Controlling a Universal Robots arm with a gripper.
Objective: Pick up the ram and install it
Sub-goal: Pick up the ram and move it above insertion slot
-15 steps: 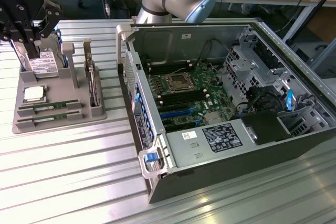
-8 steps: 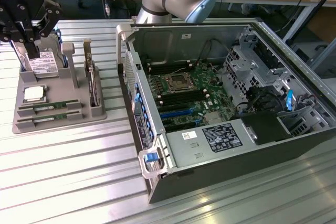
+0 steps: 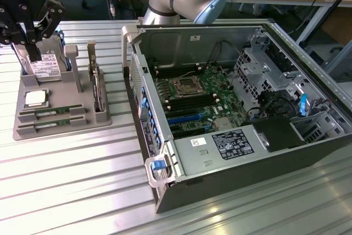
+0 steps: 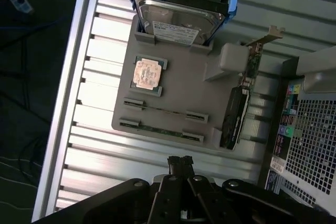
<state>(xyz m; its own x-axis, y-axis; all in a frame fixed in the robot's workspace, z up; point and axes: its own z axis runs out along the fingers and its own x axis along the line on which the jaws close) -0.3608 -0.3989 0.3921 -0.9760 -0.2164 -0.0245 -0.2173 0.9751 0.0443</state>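
Two ram sticks lie on edge in slots at the front of the grey holder tray (image 3: 60, 130): one ram stick (image 3: 52, 113) (image 4: 164, 110) and a second (image 3: 50, 123) (image 4: 160, 129) beside it. My gripper (image 3: 33, 53) (image 4: 180, 162) hangs above the tray's far end, over the hard drive (image 3: 45, 69), well apart from the ram. Its fingers are shut together with nothing between them.
The tray also holds the silver processor (image 3: 34, 98) (image 4: 146, 73), the hard drive (image 4: 178, 22) and an upright expansion card (image 3: 97, 83) (image 4: 239, 111). The open computer case (image 3: 330, 97) stands at the exterior view's right, its motherboard (image 3: 198, 94) exposed. Ribbed metal table (image 3: 71, 191).
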